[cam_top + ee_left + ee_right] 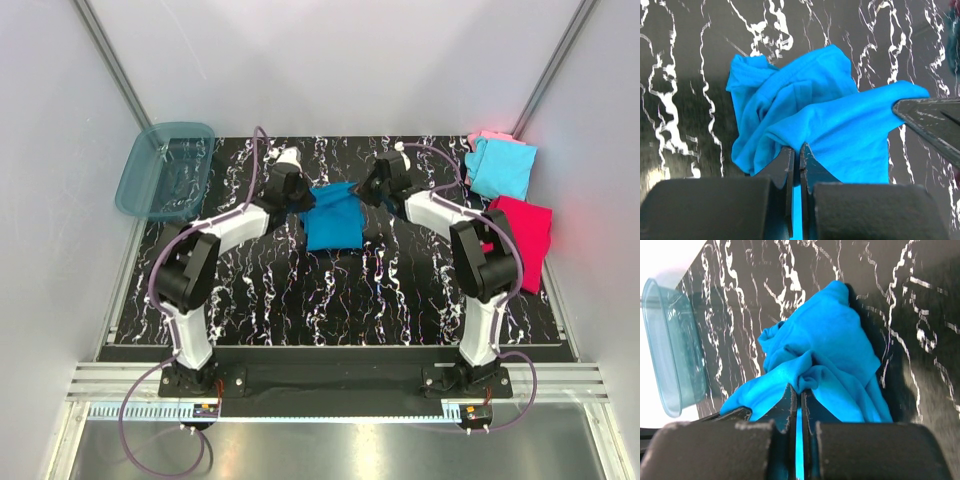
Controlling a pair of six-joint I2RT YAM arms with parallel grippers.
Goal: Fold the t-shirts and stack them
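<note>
The teal-blue t-shirt [334, 218] hangs between my two grippers over the middle of the black marble table. My left gripper [302, 203] is shut on its left edge, with cloth pinched between the jaws in the left wrist view [799, 147]. My right gripper [366, 193] is shut on its right edge, cloth pinched likewise in the right wrist view [800, 390]. The shirt [810, 115] is folded and droops to the table. A light cyan shirt [500, 168] lies over a pale pink one [487, 137] at the far right. A magenta-red shirt [528, 240] lies nearer.
A translucent teal plastic tub [165, 168] sits at the far left corner, partly over the table's edge; it also shows in the right wrist view [670, 345]. White walls close in on both sides. The table [340, 300] has a dark marble top.
</note>
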